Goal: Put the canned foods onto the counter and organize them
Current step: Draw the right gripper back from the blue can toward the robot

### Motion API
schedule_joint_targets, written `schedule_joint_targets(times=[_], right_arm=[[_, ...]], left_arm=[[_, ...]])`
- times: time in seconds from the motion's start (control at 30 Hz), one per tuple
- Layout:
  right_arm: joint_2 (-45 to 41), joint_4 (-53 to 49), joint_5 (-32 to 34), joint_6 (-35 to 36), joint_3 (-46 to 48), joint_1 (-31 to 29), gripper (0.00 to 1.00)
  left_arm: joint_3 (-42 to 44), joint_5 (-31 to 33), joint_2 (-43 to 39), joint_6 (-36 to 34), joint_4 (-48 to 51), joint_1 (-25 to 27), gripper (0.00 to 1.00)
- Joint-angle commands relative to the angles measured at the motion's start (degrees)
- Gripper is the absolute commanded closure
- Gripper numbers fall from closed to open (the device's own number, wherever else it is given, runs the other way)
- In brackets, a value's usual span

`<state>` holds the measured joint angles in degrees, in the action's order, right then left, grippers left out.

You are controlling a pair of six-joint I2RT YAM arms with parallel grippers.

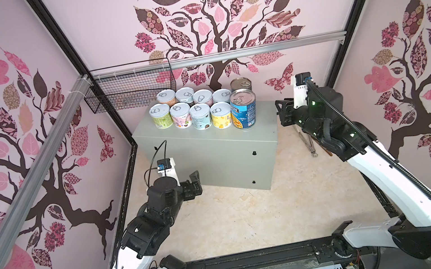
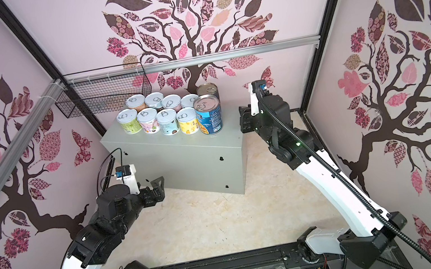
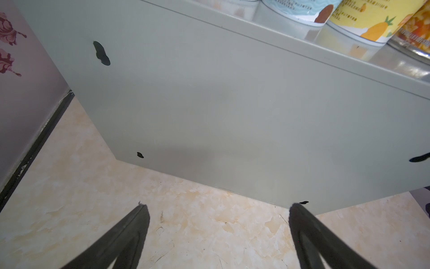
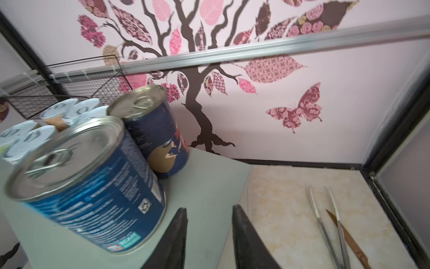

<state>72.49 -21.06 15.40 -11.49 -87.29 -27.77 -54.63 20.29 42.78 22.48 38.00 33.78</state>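
Left fingers [image 3: 130,237] spread wide, empty, low by the grey surface [image 1: 211,153] front. Right fingers [image 4: 176,237] show a narrow gap, gripping nothing, at the surface's right end. We see all canned foods [image 1: 200,116] standing on top in two rows. At the rows' right end, the blue-labelled can [image 1: 244,108] sits ahead of the dark-labelled can [image 1: 240,85]. Wire basket [image 1: 127,93] behind.

Blue can [image 4: 93,193] nr dark can [image 4: 158,139] (both upright) on counter [image 4: 204,181], fingers [image 4: 176,237] apart

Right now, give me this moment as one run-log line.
cans: all ten upright on counter, two rows | left gripper: open, empty, facing counter side | right gripper: jaws narrowly apart, empty, by tall blue can
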Motion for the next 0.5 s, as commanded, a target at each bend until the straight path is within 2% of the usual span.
schedule_joint_targets(times=[0.0, 0.17, 0.47], right_arm=[[0.87, 6.25, 8.04, -3.64, 2.96, -1.41, 0.64], [4.22, 8.49, 12.21, -4.19, 3.61, -5.45, 0.57], [8.57, 10.15, 13.34, -5.39, 2.65, -7.17, 0.57]], left_arm=[[1.44, 0.22, -0.91, -0.42, -1.20, -0.21, 0.03], [1.46, -0.10, -1.04, -0.33, -1.17, -0.16, 0.03], [1.43, -0.42, -1.58, -0.33, -1.31, -0.21, 0.03]])
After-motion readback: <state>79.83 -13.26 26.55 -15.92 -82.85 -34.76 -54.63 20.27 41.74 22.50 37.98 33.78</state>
